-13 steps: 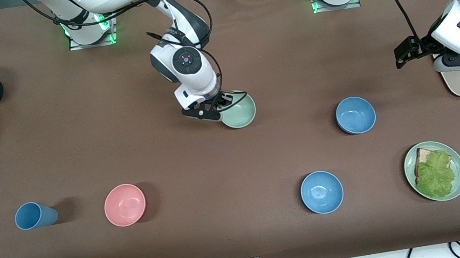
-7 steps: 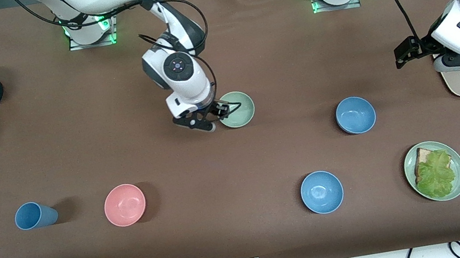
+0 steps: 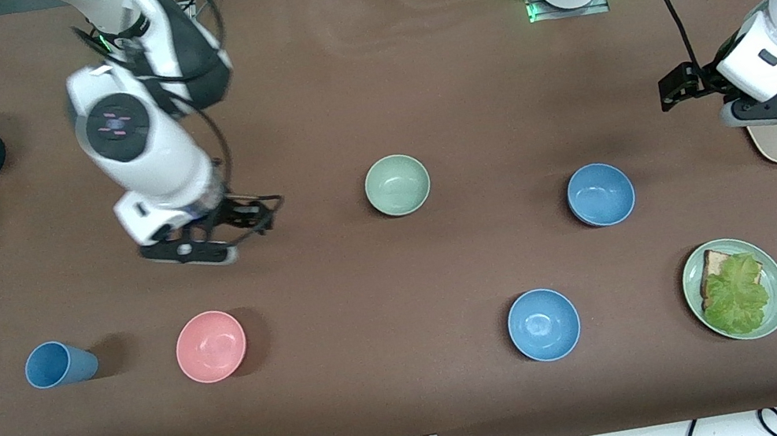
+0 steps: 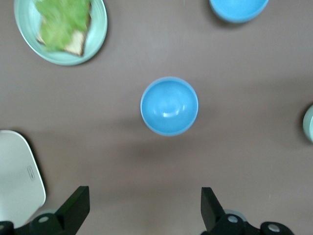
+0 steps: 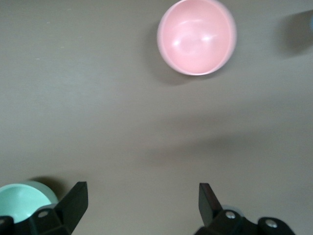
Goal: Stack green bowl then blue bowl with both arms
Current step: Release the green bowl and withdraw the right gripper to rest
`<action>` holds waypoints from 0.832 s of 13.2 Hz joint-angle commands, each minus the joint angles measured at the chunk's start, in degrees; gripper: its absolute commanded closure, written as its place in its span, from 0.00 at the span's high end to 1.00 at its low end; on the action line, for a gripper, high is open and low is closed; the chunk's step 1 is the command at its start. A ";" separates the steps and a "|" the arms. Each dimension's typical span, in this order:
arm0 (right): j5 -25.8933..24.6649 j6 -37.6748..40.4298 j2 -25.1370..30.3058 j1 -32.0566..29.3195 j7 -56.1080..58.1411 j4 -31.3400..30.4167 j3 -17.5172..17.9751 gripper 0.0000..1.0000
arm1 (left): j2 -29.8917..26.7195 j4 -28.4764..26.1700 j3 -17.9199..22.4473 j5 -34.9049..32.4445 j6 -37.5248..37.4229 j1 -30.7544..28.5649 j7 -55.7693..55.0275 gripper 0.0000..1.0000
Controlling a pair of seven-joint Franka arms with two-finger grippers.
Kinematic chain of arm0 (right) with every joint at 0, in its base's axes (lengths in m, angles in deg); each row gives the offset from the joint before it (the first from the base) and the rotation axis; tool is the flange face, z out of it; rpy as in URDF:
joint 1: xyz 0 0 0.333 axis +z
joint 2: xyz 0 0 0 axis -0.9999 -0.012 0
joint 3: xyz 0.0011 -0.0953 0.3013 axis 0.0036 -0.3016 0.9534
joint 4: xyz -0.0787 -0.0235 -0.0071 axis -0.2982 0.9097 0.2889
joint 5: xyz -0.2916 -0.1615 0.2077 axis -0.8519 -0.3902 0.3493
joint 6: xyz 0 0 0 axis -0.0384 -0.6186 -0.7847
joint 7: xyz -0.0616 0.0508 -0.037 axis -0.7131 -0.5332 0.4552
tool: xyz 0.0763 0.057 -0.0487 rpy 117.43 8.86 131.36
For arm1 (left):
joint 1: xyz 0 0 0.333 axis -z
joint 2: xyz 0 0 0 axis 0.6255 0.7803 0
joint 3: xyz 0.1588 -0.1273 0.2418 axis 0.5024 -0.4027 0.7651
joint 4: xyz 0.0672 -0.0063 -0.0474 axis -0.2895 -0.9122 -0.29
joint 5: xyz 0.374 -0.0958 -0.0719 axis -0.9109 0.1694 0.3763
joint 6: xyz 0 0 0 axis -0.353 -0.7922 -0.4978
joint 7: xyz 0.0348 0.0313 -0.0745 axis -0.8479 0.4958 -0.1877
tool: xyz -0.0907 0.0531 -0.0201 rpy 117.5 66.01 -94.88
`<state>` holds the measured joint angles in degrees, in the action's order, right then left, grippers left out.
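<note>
the right end effector (image 3: 220, 236), now spread empty, has left the green bowl (image 3: 397, 184) on the worktop (image 3: 360, 55); the left end effector (image 3: 776, 102), spread, takes the blue bowl (image 3: 600, 194) next.

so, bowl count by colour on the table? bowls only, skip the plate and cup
green bowl: 1
blue bowls: 2, the blue bowl and a brighter blue bowl nearer the front camera
pink bowl: 1
Total: 4 bowls
</note>
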<state>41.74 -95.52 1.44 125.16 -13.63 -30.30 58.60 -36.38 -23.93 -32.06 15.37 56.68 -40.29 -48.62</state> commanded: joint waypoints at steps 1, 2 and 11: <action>1.49 6.24 7.48 0.54 8.02 -2.88 -5.22 1.00 | 4.19 0.94 -0.07 -1.20 -1.47 -0.88 2.60 1.00; 1.49 7.30 9.41 0.45 9.09 -3.58 -6.73 1.00 | 5.86 0.94 -0.07 -1.37 -0.95 -1.06 2.86 1.00; 1.14 10.92 12.25 -1.64 15.69 -3.41 -10.62 1.00 | 20.71 -10.40 -0.25 -1.82 29.01 -2.73 17.96 1.00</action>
<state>42.51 -84.97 13.11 125.16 1.23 -33.12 47.08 -18.36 -34.58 -31.96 15.08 82.60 -42.23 -34.69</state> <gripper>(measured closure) 0.000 0.000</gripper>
